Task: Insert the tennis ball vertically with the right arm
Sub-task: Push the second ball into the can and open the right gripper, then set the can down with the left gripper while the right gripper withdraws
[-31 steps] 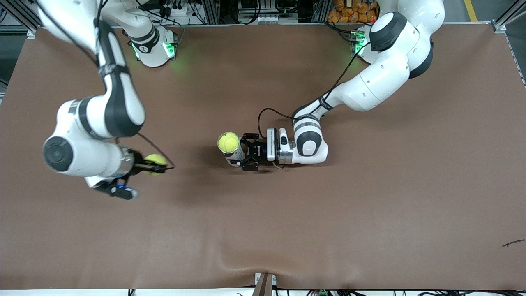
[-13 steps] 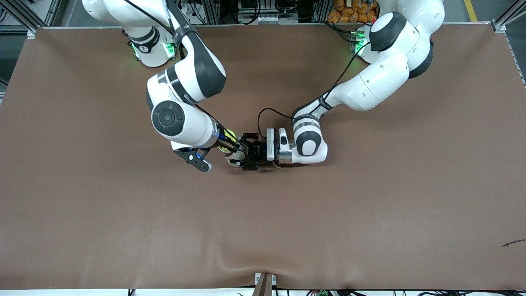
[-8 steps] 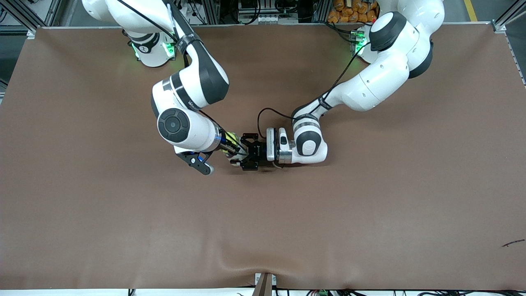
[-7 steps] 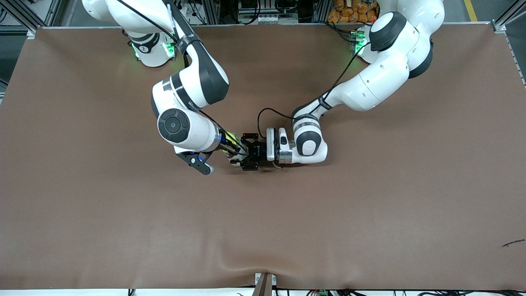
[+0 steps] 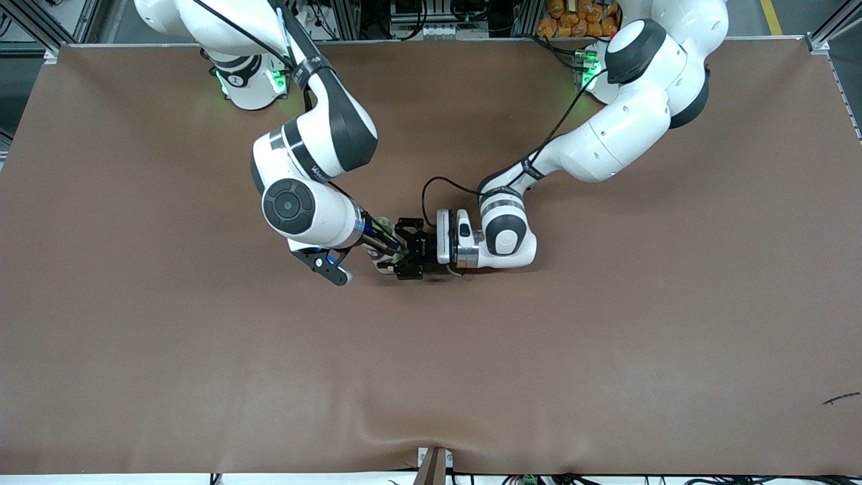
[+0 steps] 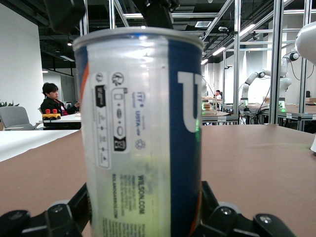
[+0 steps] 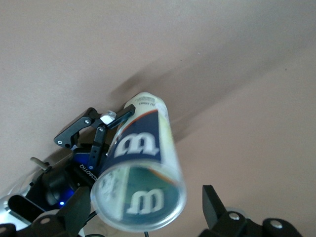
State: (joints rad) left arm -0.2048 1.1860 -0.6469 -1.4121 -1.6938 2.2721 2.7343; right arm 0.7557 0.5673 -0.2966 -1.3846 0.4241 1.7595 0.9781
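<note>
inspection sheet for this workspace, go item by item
surface: brown table cover, wrinkled at the edge nearest the front camera.
job's things: tennis ball can stands upright mid-table; no ball shows outside it.
clutter: small dark scrap near the left arm's end of the table, low in the front view.
grippers: left gripper clasps the can low on its side; right gripper over the can's mouth, fingers spread on either side of the rim, holding nothing.
cables: black cable loops from the left arm's wrist.
surroundings: aluminium frames, a seated person at a desk, more robot arms farther back.
</note>
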